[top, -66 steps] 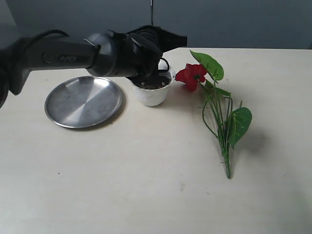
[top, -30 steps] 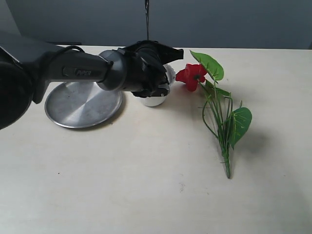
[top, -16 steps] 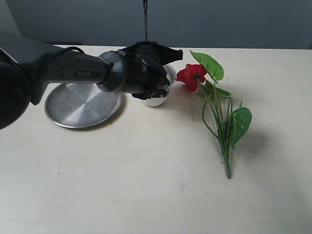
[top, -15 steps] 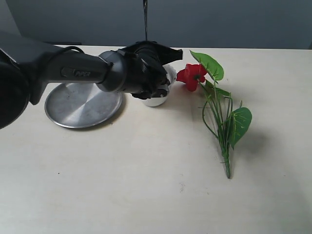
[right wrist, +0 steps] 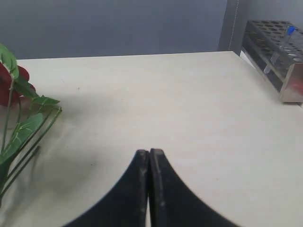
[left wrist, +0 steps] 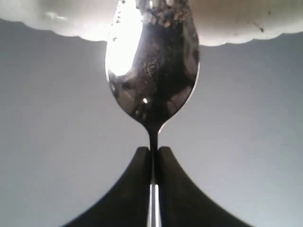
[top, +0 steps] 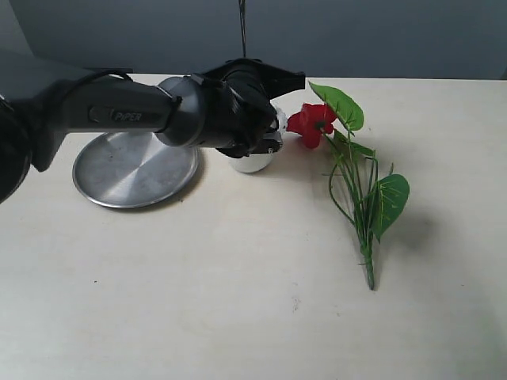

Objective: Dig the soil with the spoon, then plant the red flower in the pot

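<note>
Overall, pale beige table (top: pixel 238 317), grey wall (top: pixel 396 39) behind, left pincer (left wrist: pixel 152 150) pinching spoon (left wrist: pixel 156 85), right pincer (right wrist: pixel 149 152) pressed together.

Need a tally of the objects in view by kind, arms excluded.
plate: 1
pot: 1
spoon: 1
flower: 1
tube rack: 1
total: 5

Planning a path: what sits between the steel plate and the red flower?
The white pot, with the left gripper over it, seen in the exterior view.
</note>
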